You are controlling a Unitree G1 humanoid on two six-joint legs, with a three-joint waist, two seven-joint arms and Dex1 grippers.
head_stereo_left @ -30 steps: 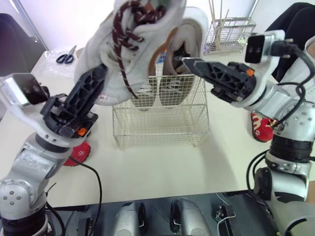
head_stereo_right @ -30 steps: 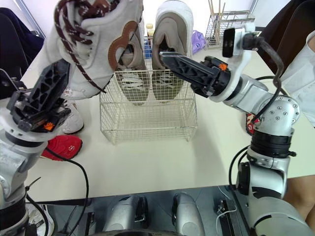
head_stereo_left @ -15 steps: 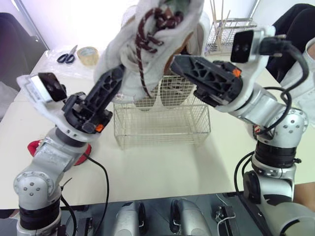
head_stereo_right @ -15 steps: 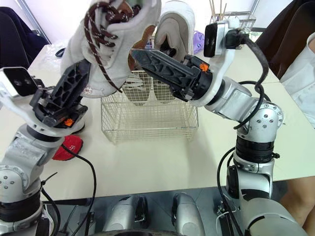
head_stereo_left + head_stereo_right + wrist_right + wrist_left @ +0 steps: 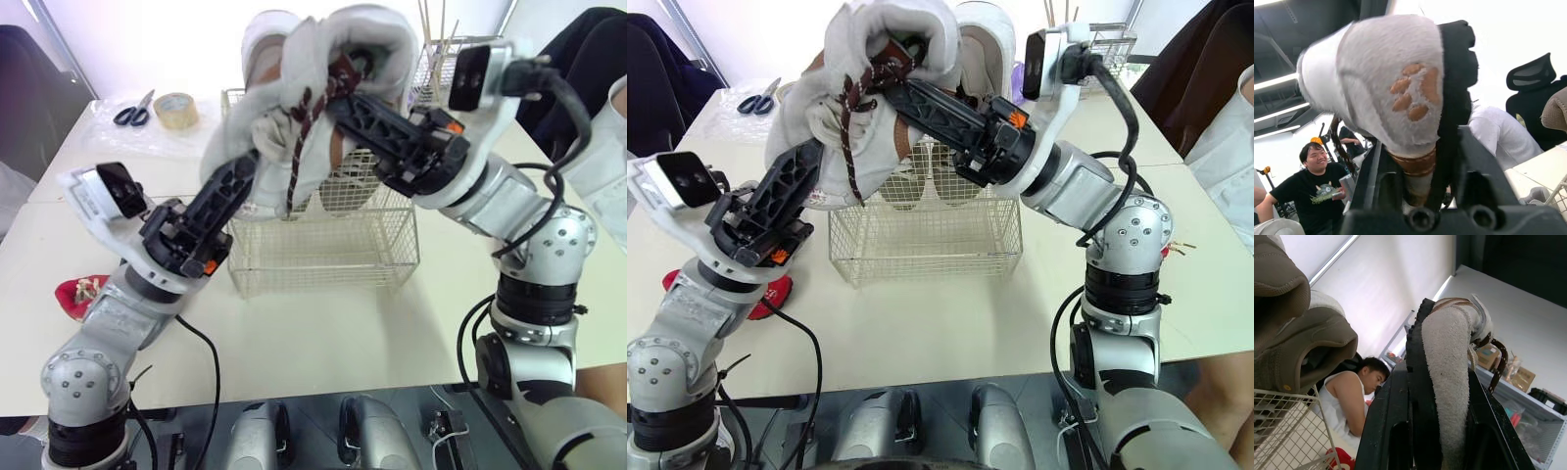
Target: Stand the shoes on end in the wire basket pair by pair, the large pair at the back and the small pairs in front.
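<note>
1. Gripping from both sides now: the left gripper (image 5: 243,174) and the right gripper (image 5: 341,103) both have the small white sneaker (image 5: 892,34), held up in the air over the wire basket (image 5: 323,250).
2. Left gripper first: it comes up from the lower left, its two black fingers (image 5: 1391,421) closed tight on a grey suede edge of the sneaker, with the fabric pinched between them in the left wrist view.
3. Right gripper reaches in from the right and is clamped on the sneaker's upper part. The right wrist view has a brown paw-print patch (image 5: 1413,95) sitting right between its fingers.
4. Dark red laces (image 5: 294,166) hang loose between the two grippers, dangling down toward the basket's top rim.
5. Whether the held sneaker touches the wire, I can't tell. Its lower end lines up with the rim.
6. Behind it, a large pale sneaker (image 5: 988,39) stands on end at the back of the basket.
7. Out on the table, a small red shoe (image 5: 78,292) lies left of the basket, beside the left arm.
8. Scissors (image 5: 132,111) and a tape roll (image 5: 176,104) sit at the far left corner, well apart from the basket.
</note>
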